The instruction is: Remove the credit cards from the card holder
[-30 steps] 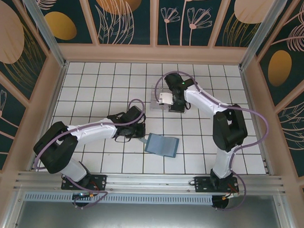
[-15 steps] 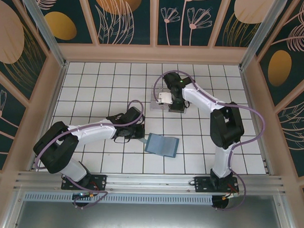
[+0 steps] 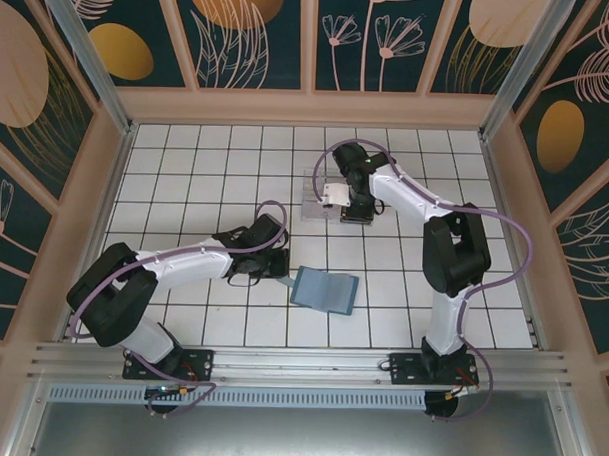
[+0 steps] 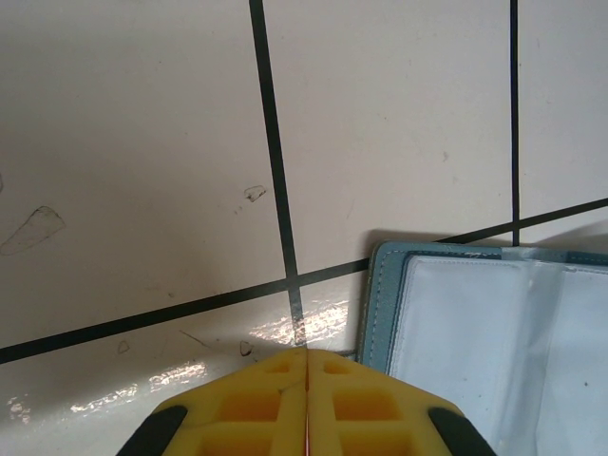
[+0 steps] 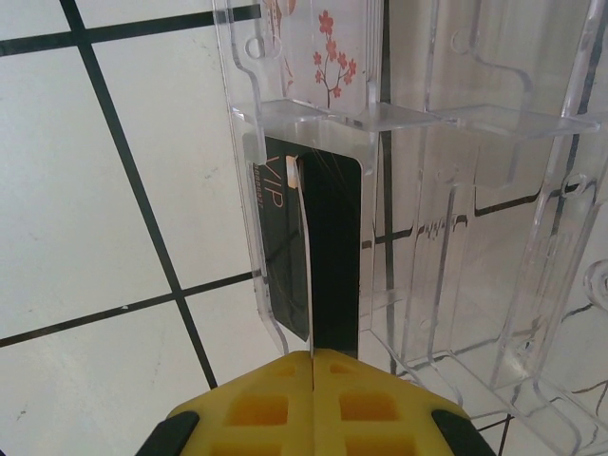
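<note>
Shows, nearest the bases, the card holder (image 4: 475, 351) lying open and flat on the tiles (image 4: 142, 142), clear pockets up. Shows the left gripper (image 4: 307, 353) pressed shut just beside its left edge, with nothing seen between the pads (image 4: 252, 408).

Shows, farther out, the right gripper (image 5: 312, 356) clamped on the near edge of a black credit card (image 5: 332, 247) marked VIP, partly within a slot of the clear tray (image 5: 456, 237).

To seat it well: hold the card in line with the slot walls, ease it straight along, and release only once it rests fully inside, lest it tip out.

Places the card directly ahead of the right gripper, far end reaching under the tray's cross shelf. Shows beyond that shelf, in the same tray, a pale blossom-printed card (image 5: 323, 57).
</note>
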Controlling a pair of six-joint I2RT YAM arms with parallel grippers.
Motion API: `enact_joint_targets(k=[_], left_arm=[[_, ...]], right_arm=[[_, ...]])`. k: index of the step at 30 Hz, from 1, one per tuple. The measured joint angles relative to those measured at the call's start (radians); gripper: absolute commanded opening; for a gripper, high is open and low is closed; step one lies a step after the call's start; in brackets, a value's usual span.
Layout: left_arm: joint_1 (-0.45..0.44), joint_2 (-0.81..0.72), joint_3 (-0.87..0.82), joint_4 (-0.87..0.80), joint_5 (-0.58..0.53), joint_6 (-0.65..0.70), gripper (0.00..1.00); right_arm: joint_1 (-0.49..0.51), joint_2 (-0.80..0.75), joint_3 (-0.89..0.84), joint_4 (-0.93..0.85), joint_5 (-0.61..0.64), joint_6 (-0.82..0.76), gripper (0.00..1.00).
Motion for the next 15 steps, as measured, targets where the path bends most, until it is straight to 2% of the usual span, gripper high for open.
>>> enact_joint_targets(k=[15], left_arm=[[0.003, 0.0, -0.005, 0.001, 0.0, 0.0, 0.08]], right_arm=[[0.0, 0.053, 0.0, 0.0, -0.011, 0.0, 0.0]])
